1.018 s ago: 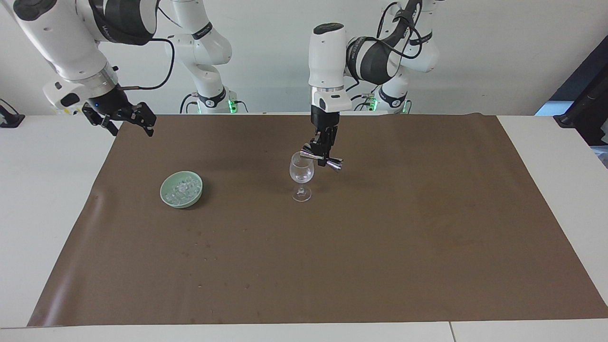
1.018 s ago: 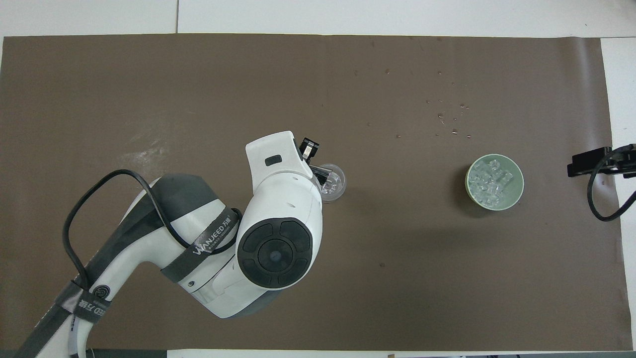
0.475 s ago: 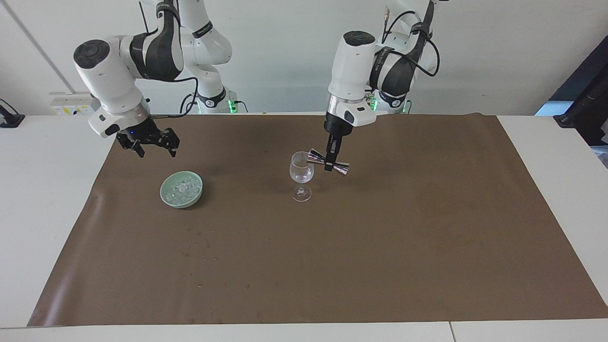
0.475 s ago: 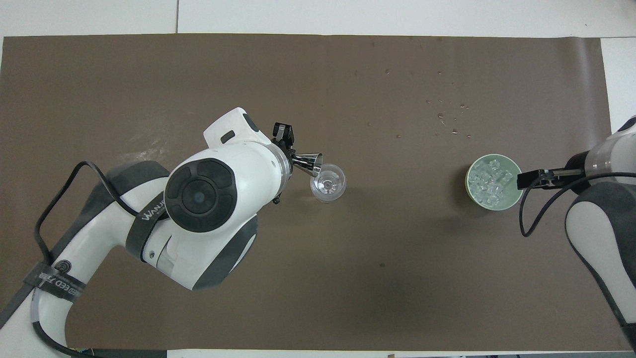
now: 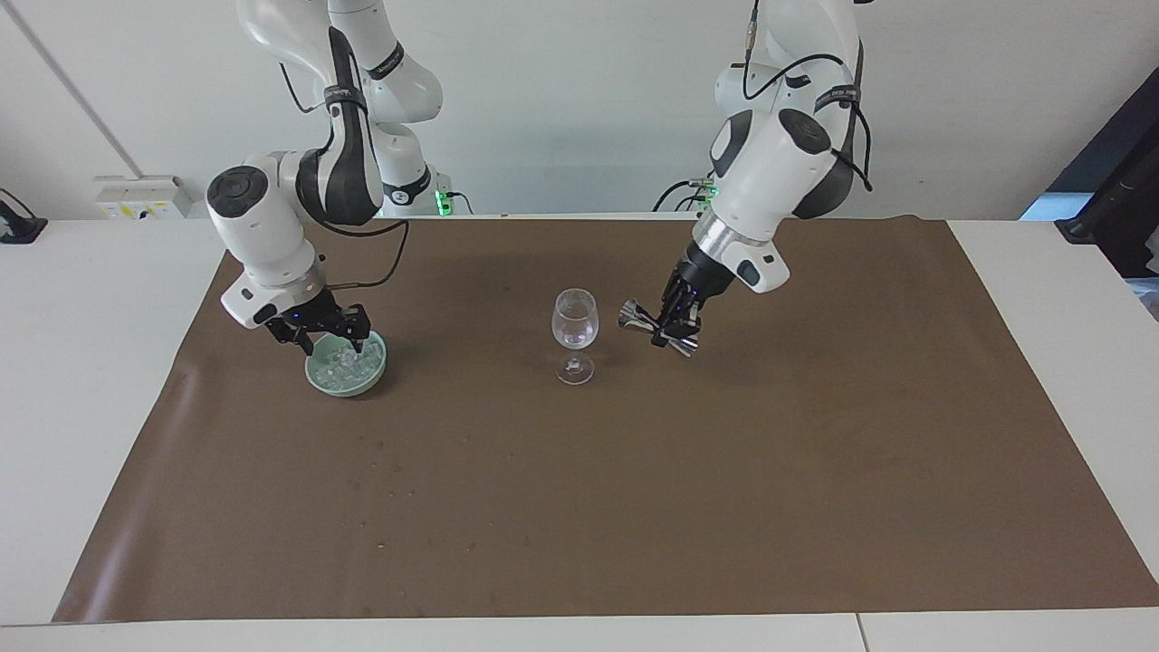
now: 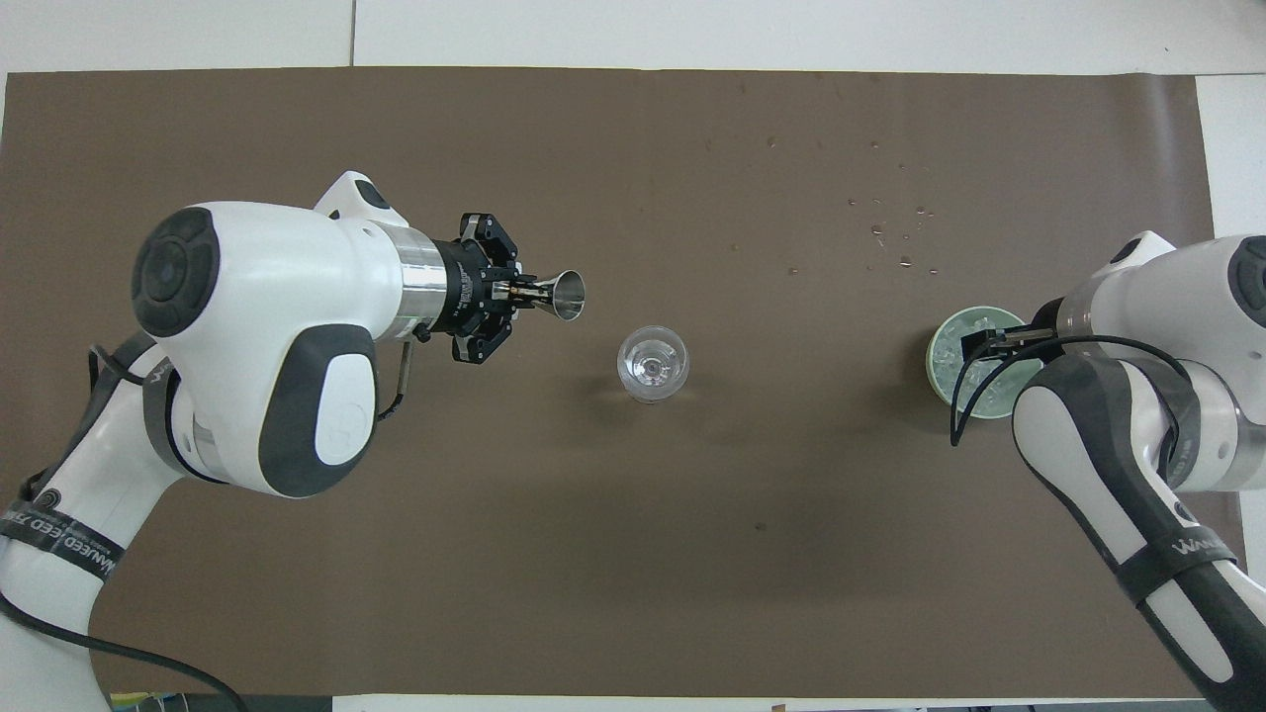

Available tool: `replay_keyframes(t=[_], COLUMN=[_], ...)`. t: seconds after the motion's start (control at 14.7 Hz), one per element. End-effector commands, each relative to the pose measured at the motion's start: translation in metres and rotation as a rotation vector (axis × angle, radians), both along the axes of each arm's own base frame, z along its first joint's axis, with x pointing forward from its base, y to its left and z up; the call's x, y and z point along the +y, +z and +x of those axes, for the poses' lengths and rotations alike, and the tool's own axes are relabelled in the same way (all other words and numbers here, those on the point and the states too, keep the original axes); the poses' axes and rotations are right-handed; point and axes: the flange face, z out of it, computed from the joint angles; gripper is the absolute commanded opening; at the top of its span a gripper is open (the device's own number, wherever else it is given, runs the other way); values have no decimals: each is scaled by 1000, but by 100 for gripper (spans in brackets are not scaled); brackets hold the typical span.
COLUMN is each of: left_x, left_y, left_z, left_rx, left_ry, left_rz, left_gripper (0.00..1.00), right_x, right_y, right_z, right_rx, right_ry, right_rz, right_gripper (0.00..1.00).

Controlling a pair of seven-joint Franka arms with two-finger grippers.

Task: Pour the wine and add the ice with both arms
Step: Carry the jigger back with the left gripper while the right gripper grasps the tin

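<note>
A clear stemmed glass (image 5: 575, 328) (image 6: 652, 363) stands mid-mat; I cannot tell whether any wine is in it. My left gripper (image 5: 675, 324) (image 6: 514, 292) is shut on the waist of a metal jigger (image 5: 654, 327) (image 6: 556, 295). The jigger is tilted on its side in the air, beside the glass toward the left arm's end and apart from it. A green bowl (image 5: 345, 383) (image 6: 979, 311) holds the ice (image 5: 349, 365) (image 6: 949, 361). My right gripper (image 5: 330, 340) (image 6: 979, 348) is lowered over the bowl with its fingers apart, tips at the ice.
A brown mat (image 5: 634, 507) (image 6: 633, 148) covers most of the white table (image 5: 90, 380). Small wet spots (image 6: 895, 237) (image 5: 389, 489) dot the mat farther from the robots than the bowl. A dark object (image 5: 1118, 217) stands off the table at the left arm's end.
The left gripper has carried the jigger away from the glass's rim toward the left arm's end. The right gripper has swung in and dropped over the ice bowl.
</note>
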Motion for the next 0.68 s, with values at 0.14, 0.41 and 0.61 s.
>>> replay_keyframes(t=[0.14,0.41,0.61], left_x=[115,219,284], left_y=[-12,-38,-70], left_z=[14,28,30], left_rx=[27,41,30], left_ry=[81,157,275], left_rz=[-175,-296,-388], left_gripper=[0,0,0], right_x=[-7,-8,-9], right_y=[-22,-23,-23], right_z=[-24,-27,-26], right_rx=[-2,1,-5], right_ry=[3,-6,-8], right_rz=[6,7,6], right_gripper=[78,69,65])
